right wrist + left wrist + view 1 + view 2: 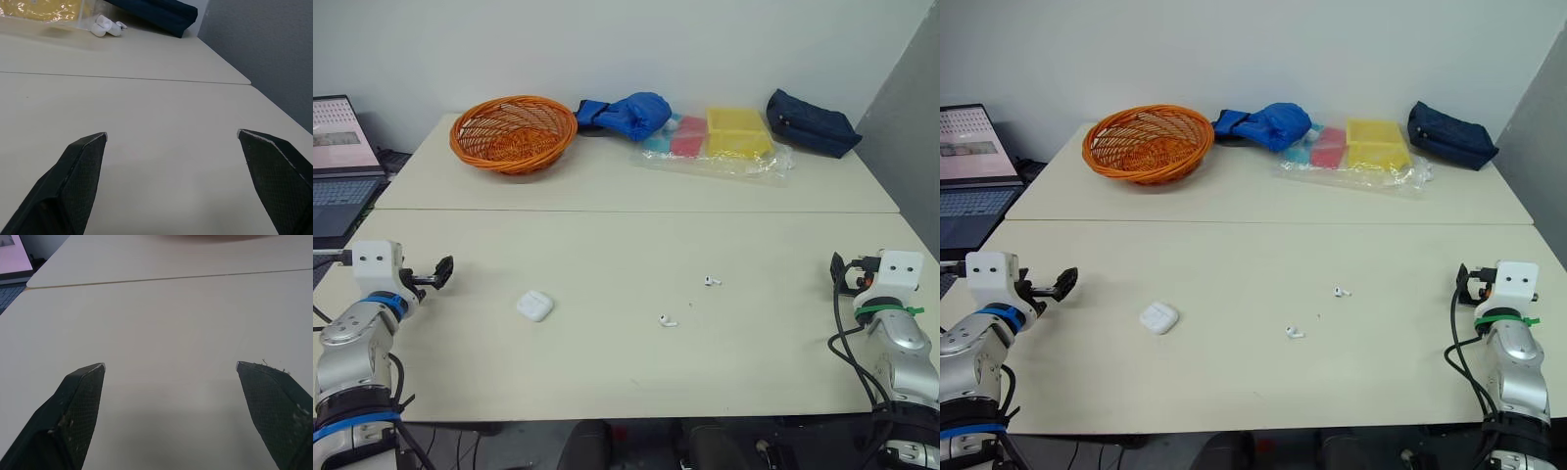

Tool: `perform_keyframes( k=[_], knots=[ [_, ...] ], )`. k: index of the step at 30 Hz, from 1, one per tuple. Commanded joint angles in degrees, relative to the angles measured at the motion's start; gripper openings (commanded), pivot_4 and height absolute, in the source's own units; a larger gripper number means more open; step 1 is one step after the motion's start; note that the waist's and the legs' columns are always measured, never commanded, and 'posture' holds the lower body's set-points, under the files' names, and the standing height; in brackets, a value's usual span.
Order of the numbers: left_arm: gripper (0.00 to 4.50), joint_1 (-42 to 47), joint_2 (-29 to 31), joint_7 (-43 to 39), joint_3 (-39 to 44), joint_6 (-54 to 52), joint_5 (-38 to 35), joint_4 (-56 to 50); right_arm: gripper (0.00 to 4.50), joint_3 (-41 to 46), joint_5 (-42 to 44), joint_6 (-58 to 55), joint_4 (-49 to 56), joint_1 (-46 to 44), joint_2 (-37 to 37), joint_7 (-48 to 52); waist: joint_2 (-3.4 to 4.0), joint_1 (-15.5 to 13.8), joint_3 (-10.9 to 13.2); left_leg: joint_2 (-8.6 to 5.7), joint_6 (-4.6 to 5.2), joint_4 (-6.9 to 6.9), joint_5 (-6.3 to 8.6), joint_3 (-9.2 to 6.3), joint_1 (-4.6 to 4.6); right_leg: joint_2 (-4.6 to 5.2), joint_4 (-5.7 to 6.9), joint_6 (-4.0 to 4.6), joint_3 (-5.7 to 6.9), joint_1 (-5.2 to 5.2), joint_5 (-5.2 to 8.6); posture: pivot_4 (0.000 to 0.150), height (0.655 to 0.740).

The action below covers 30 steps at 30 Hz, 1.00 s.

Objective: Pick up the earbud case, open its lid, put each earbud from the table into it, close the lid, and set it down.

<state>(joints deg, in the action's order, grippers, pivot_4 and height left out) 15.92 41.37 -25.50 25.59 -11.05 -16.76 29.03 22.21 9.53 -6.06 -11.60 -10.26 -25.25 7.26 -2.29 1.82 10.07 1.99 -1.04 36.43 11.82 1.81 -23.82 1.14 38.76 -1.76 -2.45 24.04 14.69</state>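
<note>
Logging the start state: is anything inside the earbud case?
The earbud case lies closed on the table, so its inside is hidden. The near earbud and the far earbud lie outside it.

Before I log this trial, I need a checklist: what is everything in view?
earbud case: one, white, near table, left of centre
earbuds: two, white, near table, right of case
basket: one, orange, far table, left
bag: one, blue, beside basket
plastic packet: one, clear, coloured contents, far table
pouch: one, navy, far table, right
laptop: one, open, left of tables
tables: two, beige, edge to edge
left gripper: one, black, open, left edge
right gripper: one, black, open, right edge
</note>
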Motion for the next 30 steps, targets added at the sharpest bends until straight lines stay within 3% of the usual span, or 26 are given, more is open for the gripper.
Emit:
perform_keyframes(
  k=[1, 19, 25, 30],
  knots=[
    [4.48, 0.7, 1.6, -0.7, 0.9, 1.2, -0.1, 0.5, 4.5, 1.6, -0.3, 1.5, 0.4, -0.9, -1.3, -0.9, 0.0, 0.0, 0.0, 0.0, 0.0, 0.0, 0.0, 0.0, 0.0, 0.0, 0.0, 0.0, 0.0, 0.0, 0.0, 0.15, 0.74],
    [4.48, 3.0, 3.2, -7.3, 0.0, 2.8, -0.1, 2.2, 4.5, 2.5, 0.2, 1.9, 0.6, 0.4, -1.5, -1.6, 0.0, 0.0, 0.0, -0.02, 0.0, 0.0, 0.0, 0.01, 0.0, -0.06, 0.01, 0.01, 0.0, 0.0, -0.01, 0.15, 0.74],
    [4.48, 0.7, 5.5, -12.2, 0.6, 0.7, -1.7, -3.7, 4.5, 1.4, 0.0, 2.6, -1.4, -1.3, -1.2, -0.8, 0.0, 0.0, 0.0, -0.02, 0.0, 0.0, 0.0, 0.01, -0.01, -0.05, 0.0, 0.04, 0.0, 0.0, -0.02, 0.15, 0.74],
    [4.48, -5.9, 7.9, -21.7, -0.3, -7.9, -8.2, -20.0, 4.5, -3.8, 0.4, 3.6, -2.5, -5.3, -2.2, 6.9, 0.0, 0.3, 0.0, 0.04, 0.0, 0.0, 0.0, 0.03, 0.0, -0.01, -0.02, 0.07, -0.05, 0.01, -0.04, 0.15, 0.74]
  ],
)
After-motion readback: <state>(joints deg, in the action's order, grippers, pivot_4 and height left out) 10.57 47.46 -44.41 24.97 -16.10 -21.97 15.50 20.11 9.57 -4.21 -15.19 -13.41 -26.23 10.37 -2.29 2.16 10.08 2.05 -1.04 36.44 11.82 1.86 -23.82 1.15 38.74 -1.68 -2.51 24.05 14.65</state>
